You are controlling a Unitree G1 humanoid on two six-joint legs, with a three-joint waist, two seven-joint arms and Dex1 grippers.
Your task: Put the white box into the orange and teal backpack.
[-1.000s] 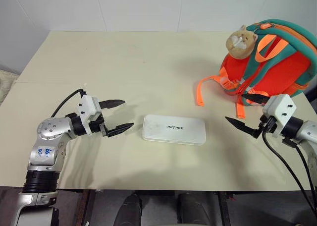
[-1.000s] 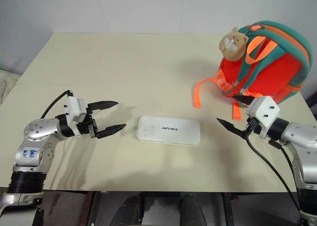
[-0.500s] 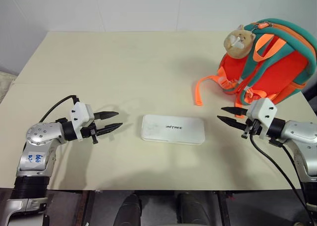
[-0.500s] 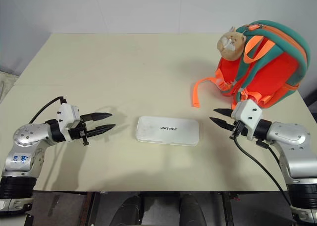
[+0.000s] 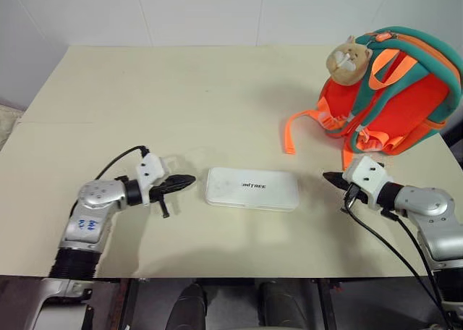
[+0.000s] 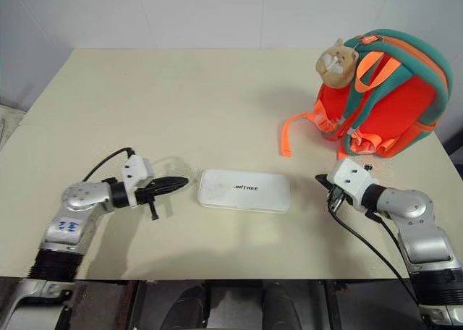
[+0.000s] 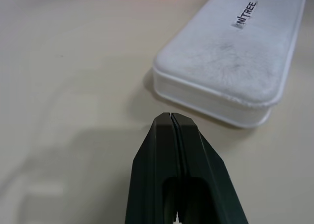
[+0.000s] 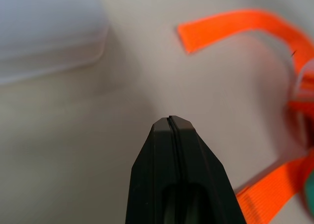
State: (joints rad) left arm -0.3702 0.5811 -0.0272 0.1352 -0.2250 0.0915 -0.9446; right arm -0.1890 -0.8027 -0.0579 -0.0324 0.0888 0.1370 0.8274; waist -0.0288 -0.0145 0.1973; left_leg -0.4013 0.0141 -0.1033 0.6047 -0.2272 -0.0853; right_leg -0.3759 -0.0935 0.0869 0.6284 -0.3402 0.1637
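The white box (image 5: 252,189) lies flat on the beige table (image 5: 181,91), lettering up, near the front middle. My left gripper (image 5: 188,179) is shut and empty, low over the table, its tip a short gap from the box's left end (image 7: 206,86). My right gripper (image 5: 329,176) is also shut and empty, low at the box's right, a wider gap away. The orange and teal backpack (image 5: 394,91) stands at the table's back right with a tan plush charm (image 5: 349,58) on top. Its orange straps (image 8: 235,27) trail on the table just beyond my right gripper.
A loose orange strap (image 5: 293,131) runs from the backpack toward the table's middle. The table's front edge (image 5: 217,276) lies close behind both arms. A seam (image 5: 43,121) crosses the table's left part.
Both grippers have closed from wide open to shut. Both hands have sunk toward the table, and the left one has come closer to the box's left end.
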